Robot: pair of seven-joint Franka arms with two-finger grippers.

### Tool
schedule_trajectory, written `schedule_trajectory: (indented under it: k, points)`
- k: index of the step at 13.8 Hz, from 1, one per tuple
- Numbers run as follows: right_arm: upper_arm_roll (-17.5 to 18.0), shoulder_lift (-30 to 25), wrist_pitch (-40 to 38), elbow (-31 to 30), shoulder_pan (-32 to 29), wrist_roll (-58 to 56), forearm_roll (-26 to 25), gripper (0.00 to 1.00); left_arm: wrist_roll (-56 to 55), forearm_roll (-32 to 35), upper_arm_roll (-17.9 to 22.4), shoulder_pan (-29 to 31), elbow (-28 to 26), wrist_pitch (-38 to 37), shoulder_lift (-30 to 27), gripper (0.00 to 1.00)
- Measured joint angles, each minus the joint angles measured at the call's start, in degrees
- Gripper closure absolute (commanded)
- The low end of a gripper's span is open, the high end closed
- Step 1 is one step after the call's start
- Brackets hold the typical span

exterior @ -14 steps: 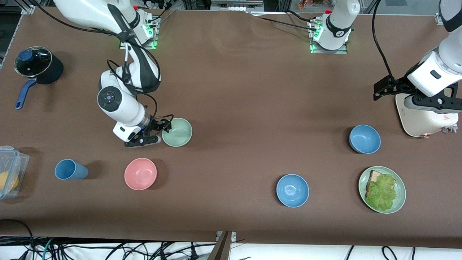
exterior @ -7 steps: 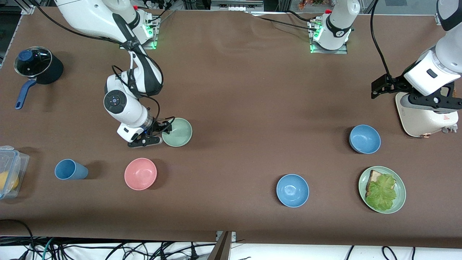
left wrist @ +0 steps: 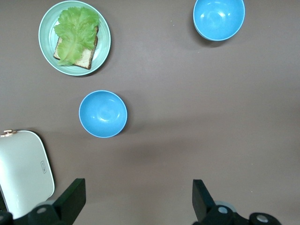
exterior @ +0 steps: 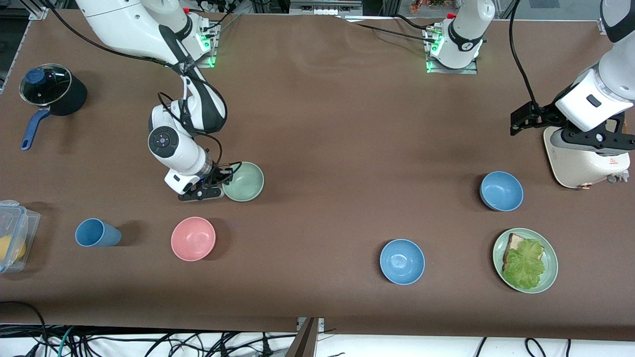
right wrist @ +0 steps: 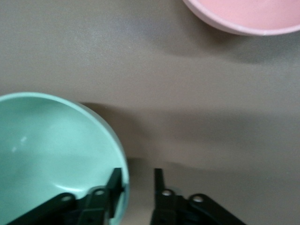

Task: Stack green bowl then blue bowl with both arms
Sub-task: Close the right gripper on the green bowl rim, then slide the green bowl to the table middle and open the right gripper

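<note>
The green bowl [exterior: 244,181] stands upright toward the right arm's end of the table. My right gripper [exterior: 223,185] is low at its rim. In the right wrist view the gripper [right wrist: 137,180] is open, one finger inside the green bowl [right wrist: 51,150], the other outside with a small gap. Two blue bowls stand toward the left arm's end, one [exterior: 501,191] farther from the front camera than the other [exterior: 402,261]. Both show in the left wrist view [left wrist: 103,114] [left wrist: 219,18]. My left gripper [exterior: 590,141] hangs open and empty [left wrist: 136,206], high by the white appliance.
A pink bowl [exterior: 193,238] [right wrist: 248,14] and a blue cup [exterior: 96,233] stand nearer the front camera than the green bowl. A black pot [exterior: 49,91], a plastic box [exterior: 12,235], a green plate with toast and lettuce [exterior: 543,277] [left wrist: 104,47], and a white appliance [exterior: 585,163] [left wrist: 23,178].
My right arm has shifted a little toward the green bowl, bringing its fingers onto the rim. My left arm shifted slightly, then held still. The bowls have not moved.
</note>
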Motion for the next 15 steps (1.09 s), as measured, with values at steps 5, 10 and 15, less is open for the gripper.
schedule_trajectory:
  k: [5,10,15]
  points:
    - [1.19,-0.53,0.0,0.23,0.11,3.73,0.4,1.0,0.0,0.0,-0.45,-0.11,0.07,-0.38,0.0,0.0]
    - [5.16,-0.46,-8.85,9.41,0.85,11.28,0.4,1.0,0.0,0.0,-0.47,-0.1,0.13,-0.69,0.0,0.0]
    - [6.74,5.55,-12.28,22.56,10.13,25.97,0.38,1.0,0.0,0.0,-0.36,0.04,0.14,-0.72,0.0,0.0]
